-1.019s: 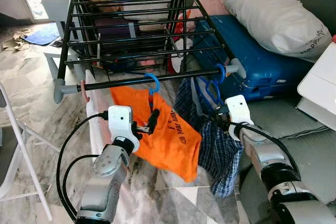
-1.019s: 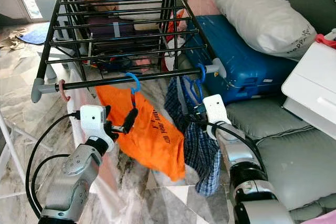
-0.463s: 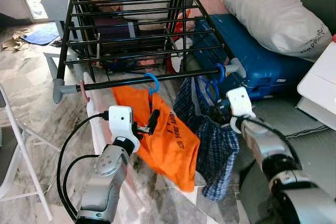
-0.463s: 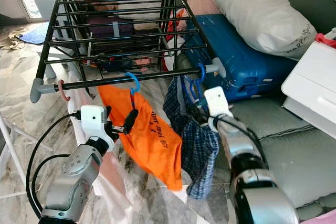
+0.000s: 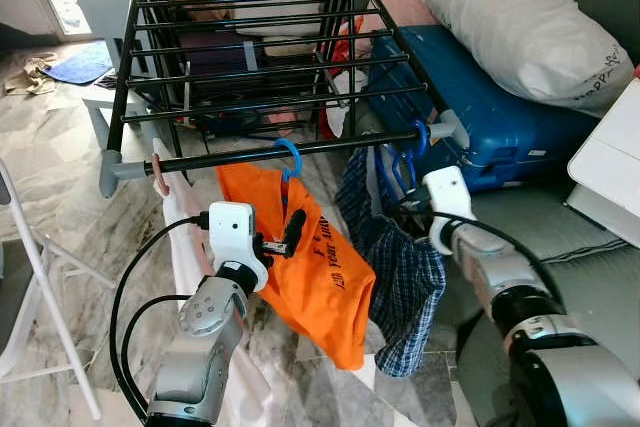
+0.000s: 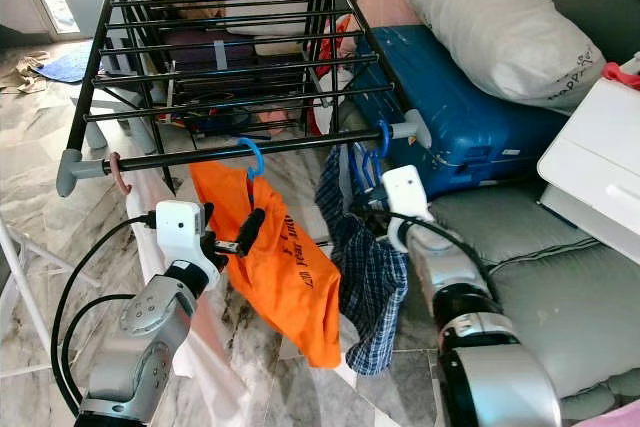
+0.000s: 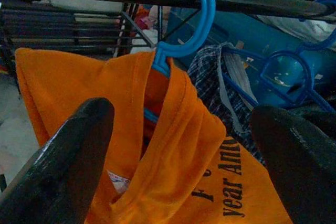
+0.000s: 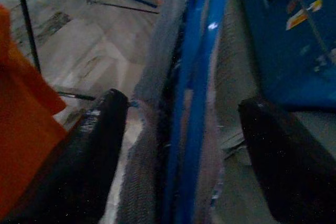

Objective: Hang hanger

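A blue hanger carrying an orange T-shirt hooks over the front rail of the black drying rack. My left gripper stands open just in front of the shirt's collar, its fingers wide on either side of the hanger without touching. A second blue hanger with a plaid garment hangs near the rail's right end. My right gripper is open beside it; the hanger's blue bars run between its fingers.
A blue suitcase and a white pillow lie right of the rack, by a grey sofa. A white box sits at far right. A pink hook hangs at the rail's left end. A white chair leg stands at left.
My right arm has risen and shifted slightly left toward the rail; the plaid garment swung with it. The orange shirt swayed a little. The left arm has stayed put.
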Motion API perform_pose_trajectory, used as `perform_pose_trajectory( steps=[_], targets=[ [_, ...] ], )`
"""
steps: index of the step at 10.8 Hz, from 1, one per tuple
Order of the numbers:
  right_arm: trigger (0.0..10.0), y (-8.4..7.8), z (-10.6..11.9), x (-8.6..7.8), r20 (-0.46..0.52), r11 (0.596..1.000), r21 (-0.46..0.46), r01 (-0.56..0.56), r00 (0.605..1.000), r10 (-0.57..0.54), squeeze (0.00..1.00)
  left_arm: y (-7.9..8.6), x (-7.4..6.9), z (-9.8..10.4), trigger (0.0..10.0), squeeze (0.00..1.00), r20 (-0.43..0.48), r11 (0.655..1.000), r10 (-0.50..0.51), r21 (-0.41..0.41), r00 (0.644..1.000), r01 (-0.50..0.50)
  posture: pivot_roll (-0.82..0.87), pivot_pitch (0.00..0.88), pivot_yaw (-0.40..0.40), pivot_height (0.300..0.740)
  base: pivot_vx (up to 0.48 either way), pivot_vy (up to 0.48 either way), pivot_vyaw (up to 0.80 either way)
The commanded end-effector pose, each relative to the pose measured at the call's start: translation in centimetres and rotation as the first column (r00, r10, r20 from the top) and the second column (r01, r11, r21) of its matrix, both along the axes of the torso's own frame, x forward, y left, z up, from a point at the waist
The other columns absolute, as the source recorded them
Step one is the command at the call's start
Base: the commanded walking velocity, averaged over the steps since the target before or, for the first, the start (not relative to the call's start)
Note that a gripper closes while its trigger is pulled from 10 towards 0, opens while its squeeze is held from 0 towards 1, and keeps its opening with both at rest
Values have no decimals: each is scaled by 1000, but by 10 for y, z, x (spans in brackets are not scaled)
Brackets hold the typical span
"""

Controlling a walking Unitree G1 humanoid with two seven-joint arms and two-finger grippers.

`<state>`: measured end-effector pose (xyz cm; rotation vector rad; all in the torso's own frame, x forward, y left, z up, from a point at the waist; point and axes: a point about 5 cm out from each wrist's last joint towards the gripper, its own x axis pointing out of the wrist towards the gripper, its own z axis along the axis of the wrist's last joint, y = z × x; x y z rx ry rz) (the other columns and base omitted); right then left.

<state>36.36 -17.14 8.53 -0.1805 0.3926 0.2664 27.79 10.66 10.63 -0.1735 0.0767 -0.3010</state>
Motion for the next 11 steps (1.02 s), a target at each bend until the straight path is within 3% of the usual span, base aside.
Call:
perform_pose_trajectory(
  steps=[1, 11],
  targets=[
    [0, -1, 3, 2, 0, 1000, 8, 5, 1000, -5, 0, -1, -1, -2, 10000, 0, -14, 1000, -2, 17, 1000, 3, -179, 43, -26, 740, 0, 0, 0],
    [0, -4, 1, 2, 15, 999, -11, 37, 999, -37, 0, -4, 0, -1, 10000, 0, -12, 1000, -9, 18, 1000, 9, -183, 46, -22, 740, 0, 0, 0]
  ],
)
